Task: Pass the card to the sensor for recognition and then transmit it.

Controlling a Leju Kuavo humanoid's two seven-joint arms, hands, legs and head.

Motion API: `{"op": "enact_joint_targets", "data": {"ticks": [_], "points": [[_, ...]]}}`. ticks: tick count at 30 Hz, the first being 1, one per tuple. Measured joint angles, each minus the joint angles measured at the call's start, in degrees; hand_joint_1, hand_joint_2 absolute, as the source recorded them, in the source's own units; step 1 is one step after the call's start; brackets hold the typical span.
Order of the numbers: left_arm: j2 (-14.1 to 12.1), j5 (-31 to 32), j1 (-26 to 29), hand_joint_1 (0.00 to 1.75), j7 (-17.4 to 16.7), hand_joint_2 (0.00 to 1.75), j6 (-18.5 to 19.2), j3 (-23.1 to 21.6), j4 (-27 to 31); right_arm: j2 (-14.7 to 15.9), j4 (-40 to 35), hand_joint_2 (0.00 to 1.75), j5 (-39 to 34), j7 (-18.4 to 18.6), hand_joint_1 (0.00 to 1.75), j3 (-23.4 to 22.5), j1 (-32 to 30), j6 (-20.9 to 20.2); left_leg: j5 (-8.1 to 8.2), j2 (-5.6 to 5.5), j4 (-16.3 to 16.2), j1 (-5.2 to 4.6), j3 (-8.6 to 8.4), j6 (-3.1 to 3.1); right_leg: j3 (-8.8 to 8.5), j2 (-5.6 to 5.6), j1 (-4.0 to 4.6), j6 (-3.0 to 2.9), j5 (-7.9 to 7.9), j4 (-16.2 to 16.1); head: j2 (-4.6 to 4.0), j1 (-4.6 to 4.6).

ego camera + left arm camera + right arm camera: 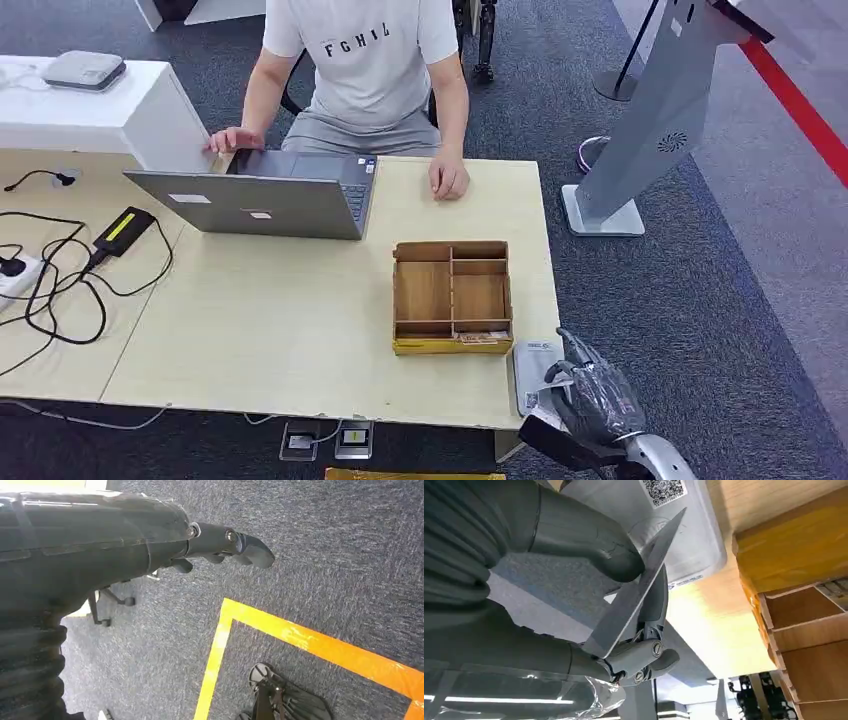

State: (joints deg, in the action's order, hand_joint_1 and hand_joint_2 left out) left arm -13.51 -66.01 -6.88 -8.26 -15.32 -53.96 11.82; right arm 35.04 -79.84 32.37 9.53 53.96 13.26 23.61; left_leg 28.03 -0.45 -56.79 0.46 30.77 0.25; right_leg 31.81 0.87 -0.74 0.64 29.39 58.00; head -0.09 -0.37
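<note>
At the lower right of the head view, the right robot hand (pixel 590 395) hovers at the near corner of the pale wooden surface (pixel 280 330), above the flat grey sensor (pixel 535 368) that lies on that corner. It is gripping the card (pixel 636 587): in the right wrist view the thin grey card sits pinched between the thick thumb and the darker fingers (pixel 655 605), held edge-on just over the sensor, whose printed code label (pixel 663 490) shows at the top of that frame. Just left of the sensor stands a wooden compartment box (pixel 452 296). The left robot hand (pixel 220 542) hangs over dark carpet with yellow floor tape (pixel 300 637); its fingers are open and hold nothing. At the upper middle of the head view a seated person (pixel 365 70) rests both hands by an open laptop (pixel 260 200).
</note>
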Motion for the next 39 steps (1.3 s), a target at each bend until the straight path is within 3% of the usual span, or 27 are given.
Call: {"op": "enact_joint_targets", "data": {"ticks": [13, 27, 34, 39], "points": [[0.00, -0.72, 0.00, 0.00, -0.70, 1.75, -0.35, 0.02, 0.00, -0.70, 2.73, 1.75, -4.09, -3.80, 1.75, 0.02, 0.22, 2.03, 0.00, 0.00, 0.00, 0.00, -0.01, 0.00, 0.00, 0.00, 0.00, 0.00, 0.00, 0.00, 0.02, 0.00], [-0.09, -0.68, 0.01, 0.00, -0.72, 1.75, -0.35, 0.02, 0.00, -1.57, 5.31, 1.75, -4.55, -4.94, 1.75, 0.15, 0.24, 3.82, 0.00, 0.01, 0.00, 0.00, -0.02, 0.00, -0.02, 0.00, 0.00, -0.01, -0.01, 0.00, 0.00, 0.00], [-0.44, -0.18, 0.00, 0.00, -0.28, 1.75, 0.22, 0.00, 0.00, -0.92, 5.71, 1.75, -2.10, -3.50, 1.75, 0.15, 2.13, 4.72, 0.00, 0.01, 0.00, -0.01, -0.02, 0.00, -0.02, 0.00, 0.00, -0.02, -0.02, 0.00, 0.00, 0.02], [-0.55, -0.15, -0.01, 0.00, -0.28, 1.75, 0.22, 0.00, 0.00, 0.00, 5.36, 1.75, 2.19, -3.30, 1.75, -0.37, 5.11, 2.84, -0.01, 0.01, -0.01, -0.01, -0.02, 0.00, -0.01, -0.02, 0.00, -0.04, -0.05, 0.00, 0.00, 0.02]]}}
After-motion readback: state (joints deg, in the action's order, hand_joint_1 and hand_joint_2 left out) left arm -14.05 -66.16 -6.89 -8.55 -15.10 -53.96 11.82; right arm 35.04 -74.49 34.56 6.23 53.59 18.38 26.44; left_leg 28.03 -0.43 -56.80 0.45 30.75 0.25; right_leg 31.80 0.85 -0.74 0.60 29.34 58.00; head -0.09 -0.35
